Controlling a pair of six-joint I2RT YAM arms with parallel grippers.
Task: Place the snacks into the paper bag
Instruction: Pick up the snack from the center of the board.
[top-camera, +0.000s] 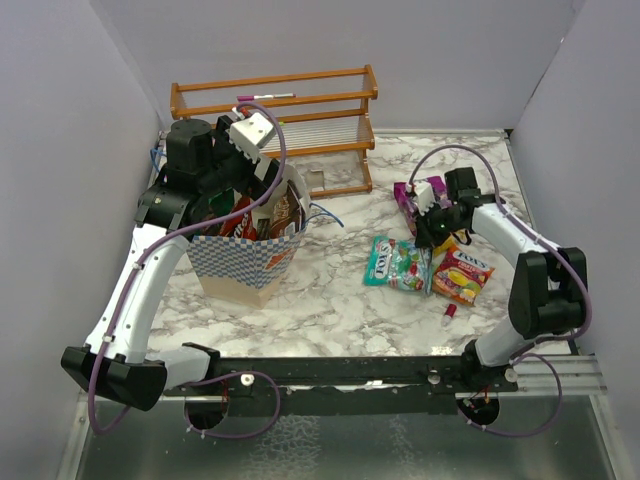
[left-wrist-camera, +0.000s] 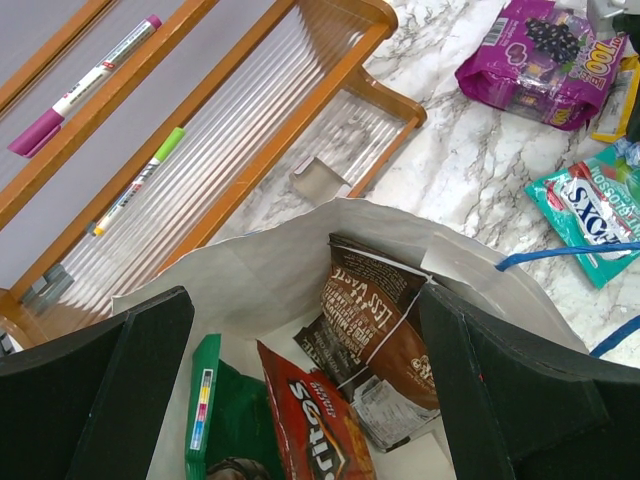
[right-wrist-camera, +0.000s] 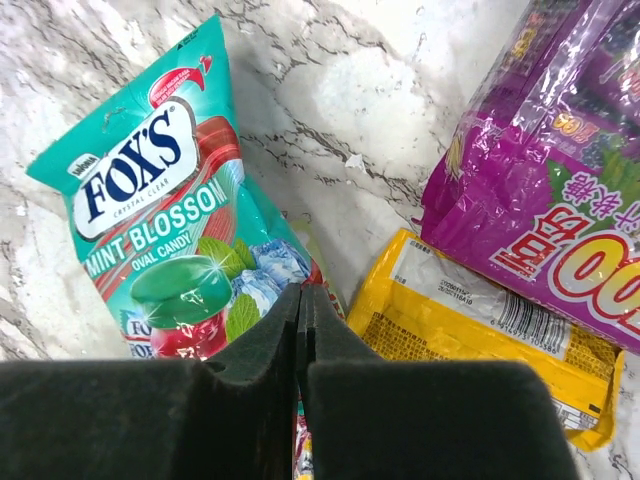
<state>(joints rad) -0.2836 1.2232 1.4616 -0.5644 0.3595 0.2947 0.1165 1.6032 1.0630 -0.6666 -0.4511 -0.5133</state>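
Right wrist shows the right fingers (right-wrist-camera: 250, 360) pressed together, the teal candy pack (right-wrist-camera: 160, 200) just beside their tips, leftward.

paper bag (top-camera: 240, 272): left, before rack (top-camera: 300, 100) | Doritos packet (left-wrist-camera: 318, 430): in bag | mint candy pack (top-camera: 397, 263): right of bag

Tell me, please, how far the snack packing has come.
Done: Doritos, a brown packet and a green packet sit in the paper bag, under the open left gripper. In hand: the right gripper is shut by the teal Fox's Mint Blossom pack; no grip is confirmed. Left: that pack, red-yellow Fox's pack, magenta pack, yellow packet.
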